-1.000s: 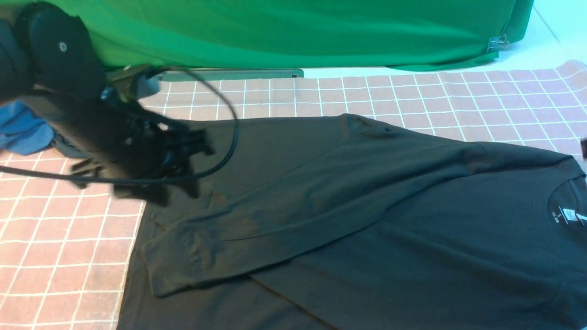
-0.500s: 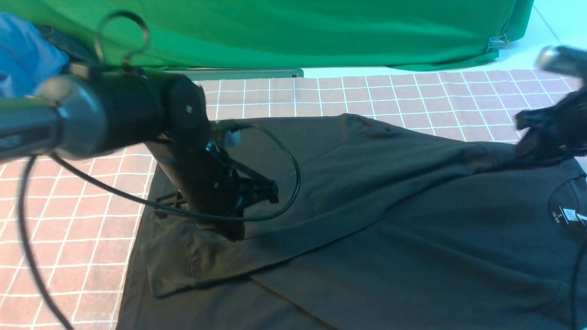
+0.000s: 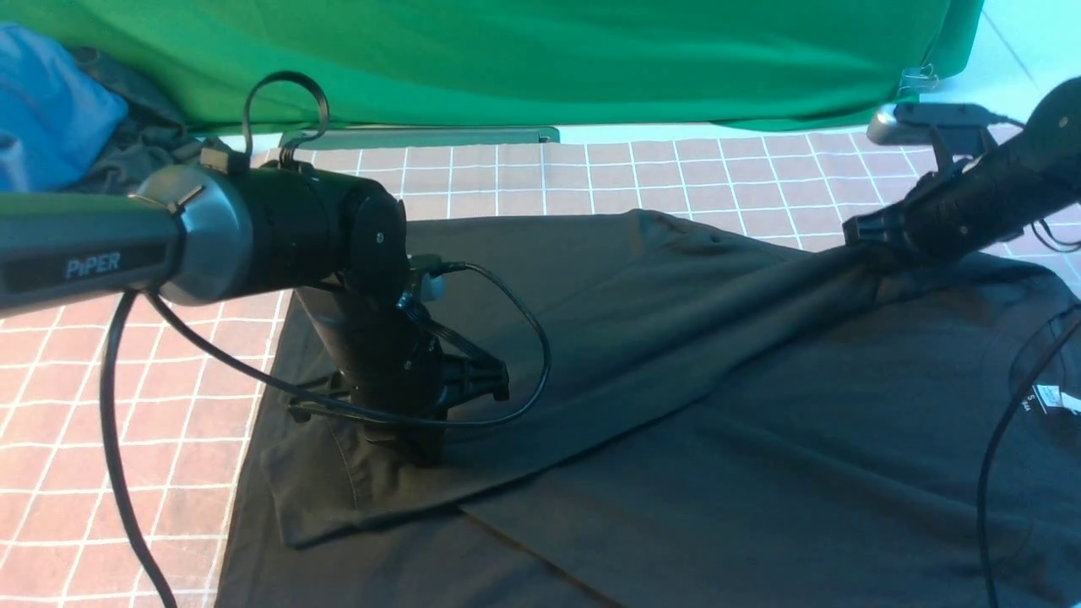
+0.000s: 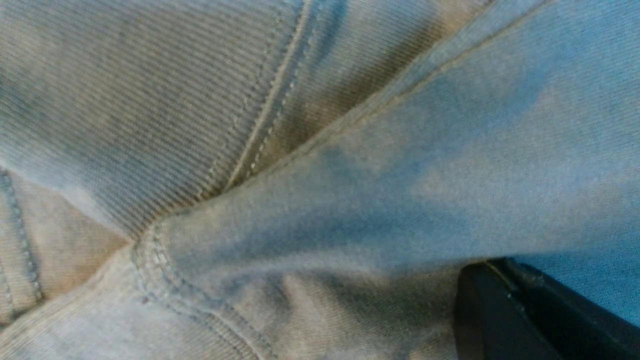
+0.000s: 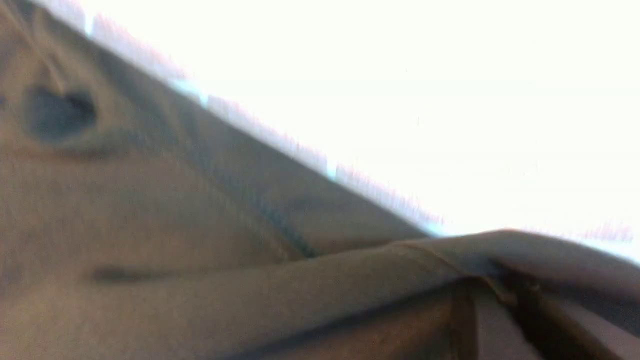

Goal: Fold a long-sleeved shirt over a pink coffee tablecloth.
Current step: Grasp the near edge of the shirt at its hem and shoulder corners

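The left gripper (image 3: 412, 447) was clamped on the cuff (image 3: 329, 494) of the black cotton long-sleeved shirt (image 3: 718, 422) beneath it; the right gripper (image 3: 855, 241) pinched the shoulder (image 3: 823, 270), fabric tenting up to it.

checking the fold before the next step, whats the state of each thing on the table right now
shirt, spread out, one sleeve laid across the body, a ridge pulled up at the right side
left fingers, shut on the shirt's sleeve near the cuff
right fingers, shut on the shirt, holding that ridge raised
tablecloth, flat under the shirt
blue garment, bunched up at the far left
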`<state>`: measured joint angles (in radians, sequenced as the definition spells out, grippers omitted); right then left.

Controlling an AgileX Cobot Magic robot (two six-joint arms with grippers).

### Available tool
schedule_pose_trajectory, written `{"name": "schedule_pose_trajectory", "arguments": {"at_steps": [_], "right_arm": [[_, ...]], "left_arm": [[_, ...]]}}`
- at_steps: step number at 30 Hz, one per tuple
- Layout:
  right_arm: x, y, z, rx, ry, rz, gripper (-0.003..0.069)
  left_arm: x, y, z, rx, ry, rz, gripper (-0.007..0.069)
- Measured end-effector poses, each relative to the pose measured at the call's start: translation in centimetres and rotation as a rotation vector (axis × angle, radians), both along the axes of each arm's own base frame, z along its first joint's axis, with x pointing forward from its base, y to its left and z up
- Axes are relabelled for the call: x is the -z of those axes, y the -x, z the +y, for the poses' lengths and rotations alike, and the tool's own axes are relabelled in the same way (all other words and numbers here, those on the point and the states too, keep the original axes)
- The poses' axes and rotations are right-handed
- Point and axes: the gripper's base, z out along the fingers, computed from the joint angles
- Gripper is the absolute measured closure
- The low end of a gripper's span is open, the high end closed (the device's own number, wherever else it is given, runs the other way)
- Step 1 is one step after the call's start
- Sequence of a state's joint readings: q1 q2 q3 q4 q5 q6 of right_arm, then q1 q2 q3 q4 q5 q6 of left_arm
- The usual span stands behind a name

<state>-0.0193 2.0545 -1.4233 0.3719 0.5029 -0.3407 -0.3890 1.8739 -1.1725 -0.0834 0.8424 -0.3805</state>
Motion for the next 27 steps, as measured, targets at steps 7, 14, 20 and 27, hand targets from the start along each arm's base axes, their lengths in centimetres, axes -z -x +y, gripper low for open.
{"name": "schedule_pose_trajectory", "arguments": {"at_steps": [7,14,20,27], "right_arm": [[-1.0,-0.2,-0.2,-0.046,-0.027,0.090,0.0550],[-5.3,2.8,1.7,-0.167,-0.074,0.238,0.0550],[-5.1,4.6,6.5,-0.298,-0.075,0.339,0.0429],[-2.1,6.3,11.9,-0.415,-0.047,0.410,0.0279]], "left_arm": [[0.0,0.0,0.0,0.000,-0.001,0.000,0.0613],[0.0,0.0,0.0,0.002,-0.001,-0.002,0.0613],[0.0,0.0,0.0,0.004,0.001,-0.003,0.0613],[0.0,-0.1,0.0,0.004,0.004,-0.009,0.0611]]}}
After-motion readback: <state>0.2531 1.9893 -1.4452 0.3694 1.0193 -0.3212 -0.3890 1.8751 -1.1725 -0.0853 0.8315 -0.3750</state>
